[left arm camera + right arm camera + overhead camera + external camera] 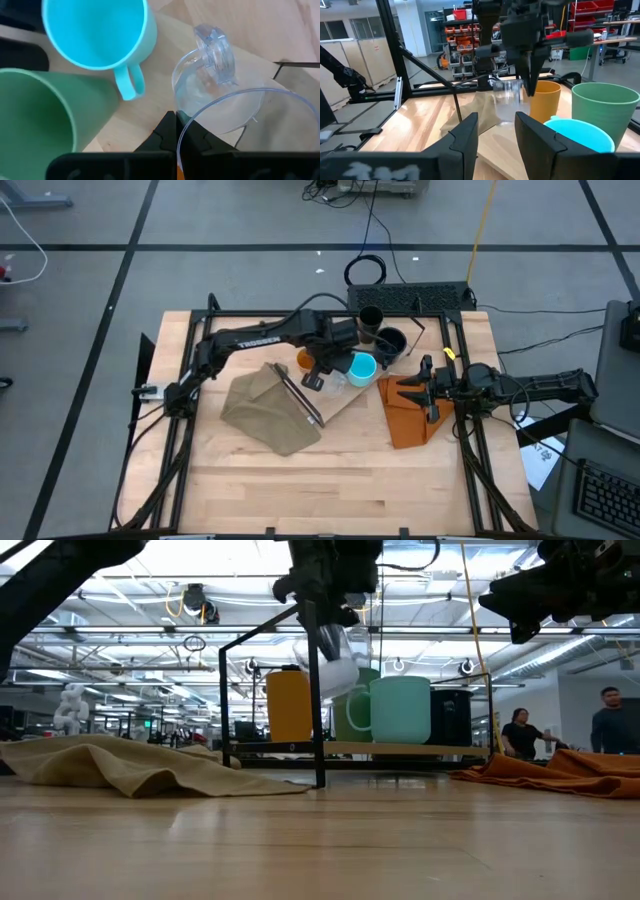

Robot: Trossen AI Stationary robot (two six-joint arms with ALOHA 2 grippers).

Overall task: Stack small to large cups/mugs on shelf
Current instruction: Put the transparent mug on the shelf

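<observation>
Bare pale wood of the table [320, 840] fills the foreground, with an olive-tan cloth [130, 768] crumpled on one side and an orange cloth [560, 772] on the other. Behind them lies the shelf [350, 749], a plywood board with a thin black frame rising at its near end.

Above the board, the left hand [520, 75] holds a tiny clear cup [506, 100], fingers pinched on its rim, the cup hanging tilted and off the wood. Just beside stand the orange cup [545, 100], the green cup [602, 112] and the cyan handled mug [100, 35]; the cyan mug is visibly empty. At the far end of the board are the black tumbler [371, 319] and the dark handled mug [390, 343].

The right hand [430, 392] hovers over the orange cloth, well clear of the cups, fingers spread and empty.

Judging by this, the smallest cup is being placed. Next it needs lowering squarely, then a gentle release so it neither tips nor knocks the orange cup.

Farther off, two people stand in the workshop.
</observation>
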